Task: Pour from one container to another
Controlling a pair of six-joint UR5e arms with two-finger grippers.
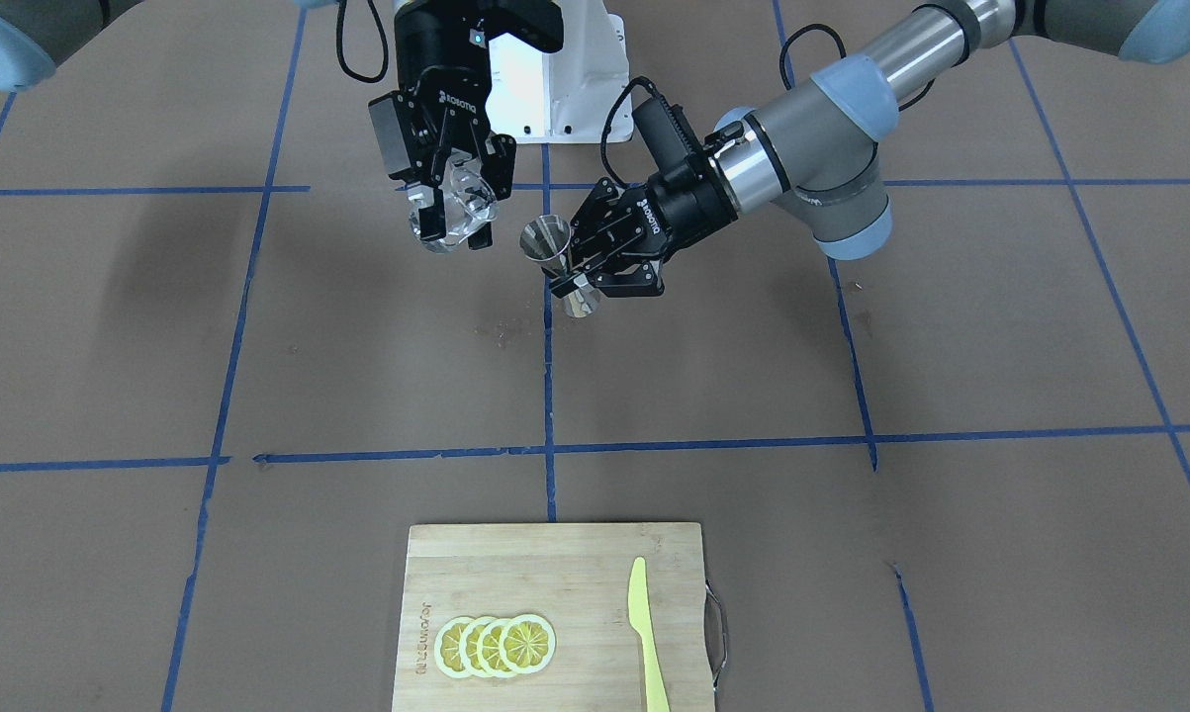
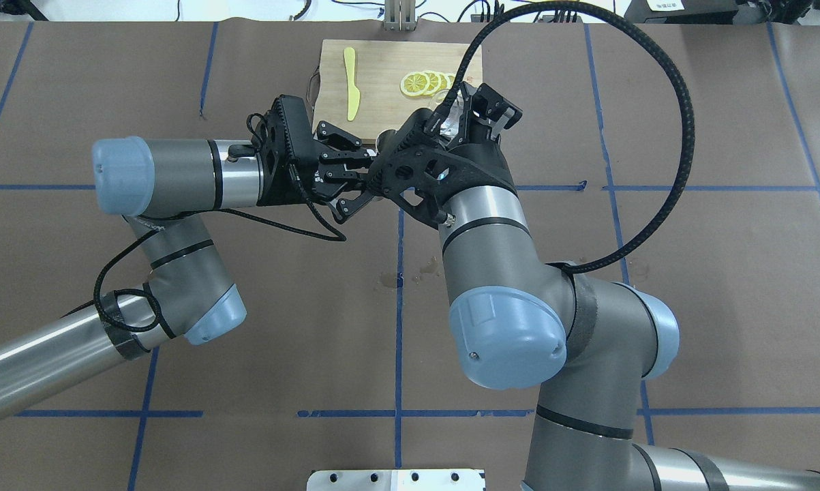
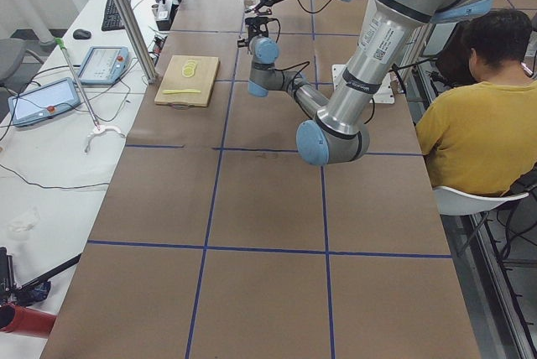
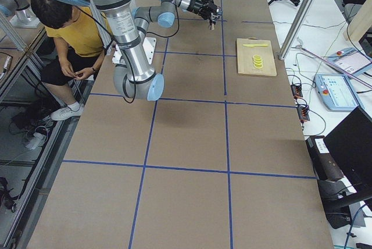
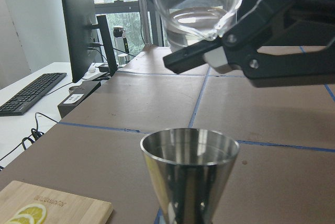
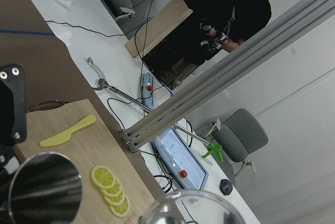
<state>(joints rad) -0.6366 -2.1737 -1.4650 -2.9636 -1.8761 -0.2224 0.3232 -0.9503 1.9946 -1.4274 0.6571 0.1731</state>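
The clear glass cup hangs above the table, tipped over, with my right gripper shut on it. Just beside and lower, the steel jigger stands almost upright in the air; my left gripper is shut on its narrow waist. In the left wrist view the glass cup sits above and behind the jigger, its pouring lip pointing down towards the open cone. No stream shows between them. From overhead, the right gripper and its wrist hide most of the jigger.
A wooden cutting board lies at the table's far edge from the robot, with a yellow knife and lemon slices on it. Small wet spots mark the paper under the grippers. A seated person is beside the robot's base.
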